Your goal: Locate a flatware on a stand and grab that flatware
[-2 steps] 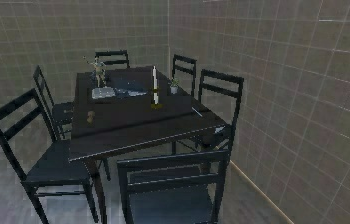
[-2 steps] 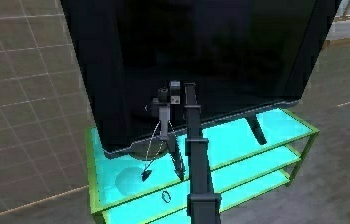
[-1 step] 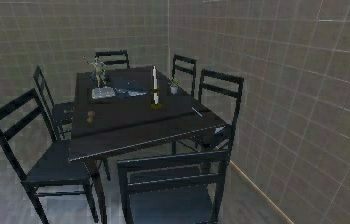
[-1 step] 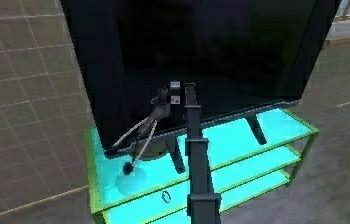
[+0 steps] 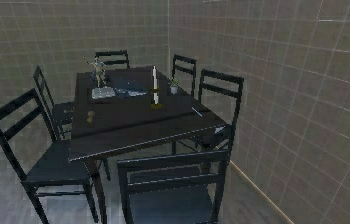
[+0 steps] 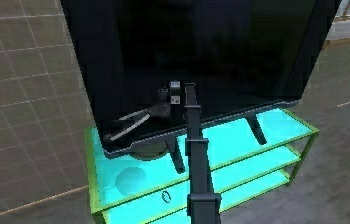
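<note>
A cyan stand [image 6: 273,135] with a green frame and two lower shelves carries a big black television [image 6: 198,50]. My arm [image 6: 196,160] rises in front of it. The gripper [image 6: 121,130] reaches left, its thin fingers [image 6: 133,122] low against the television's bottom left corner, just above the stand's top. It is open and holds nothing; the screen and the stand lie right behind the fingers. A pale round shape [image 6: 131,180] lies on the stand's top at the left. A small ring-like thing [image 6: 168,197] rests on the shelf below.
In the forward view a dark dining table [image 5: 133,125] stands close ahead, ringed by several black chairs [image 5: 173,180]. On it are a small statue [image 5: 99,72], a candle [image 5: 155,88], a little plant [image 5: 173,86] and a book [image 5: 103,94]. Tiled walls [image 5: 293,80] close in behind and to the right.
</note>
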Motion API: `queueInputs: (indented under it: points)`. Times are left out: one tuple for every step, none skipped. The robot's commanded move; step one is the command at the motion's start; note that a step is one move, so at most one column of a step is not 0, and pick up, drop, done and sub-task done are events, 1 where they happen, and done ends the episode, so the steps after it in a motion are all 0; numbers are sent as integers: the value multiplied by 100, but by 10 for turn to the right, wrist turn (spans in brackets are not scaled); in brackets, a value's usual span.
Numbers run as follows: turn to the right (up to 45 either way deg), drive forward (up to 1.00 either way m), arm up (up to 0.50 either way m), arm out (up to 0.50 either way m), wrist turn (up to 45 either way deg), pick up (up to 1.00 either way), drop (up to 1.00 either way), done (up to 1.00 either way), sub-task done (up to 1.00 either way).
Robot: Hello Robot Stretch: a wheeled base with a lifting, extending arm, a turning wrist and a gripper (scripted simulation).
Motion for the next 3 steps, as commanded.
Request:
queueInputs:
  points:
    - [0, 0, 0, 0, 450, 0, 0, 0, 0]
    - [0, 0, 0, 0, 90, 0, 0, 0, 0]
    - [0, 0, -30, 0, 0, 0, 0, 0, 0]
